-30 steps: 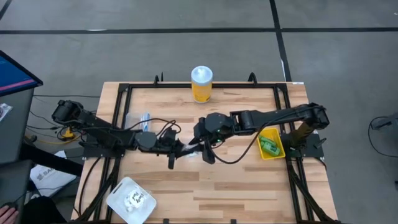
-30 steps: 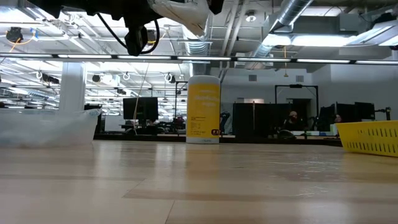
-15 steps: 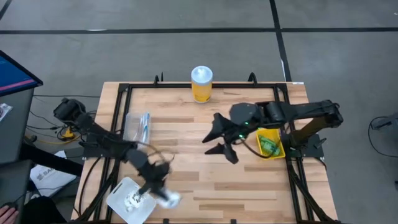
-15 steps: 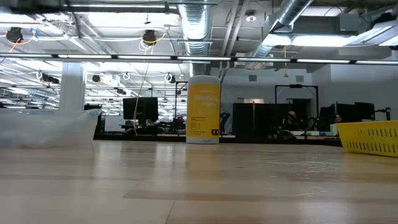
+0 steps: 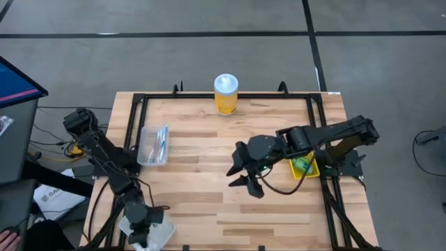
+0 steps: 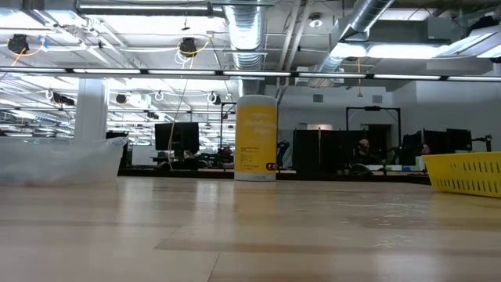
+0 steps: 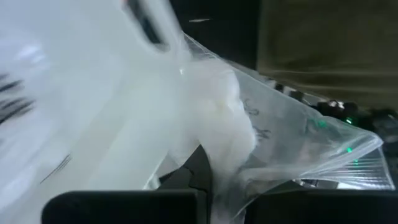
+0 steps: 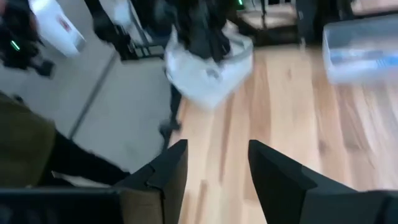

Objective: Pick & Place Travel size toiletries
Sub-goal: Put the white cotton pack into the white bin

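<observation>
Over near-left desk corner: left hand (image 5: 139, 224) pinching crinkly packet (image 7: 205, 124) above white tray (image 5: 162, 230) | right hand (image 5: 240, 171) wide, empty | packet could snag, miss tray

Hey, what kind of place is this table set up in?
Probably a robotics lab or open workshop: exposed ceiling ducts, rows of monitors behind the wooden table, and a bare concrete floor around it.

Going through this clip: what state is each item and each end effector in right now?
Left end effector: shut on a crinkly white packet, over the white container.
Right end effector: open, holding nothing, above mid-table.
Clear bin: holds slim toothbrushes.
Yellow basket: holds green chunks.
Yellow jar: upright, white lid on.
</observation>
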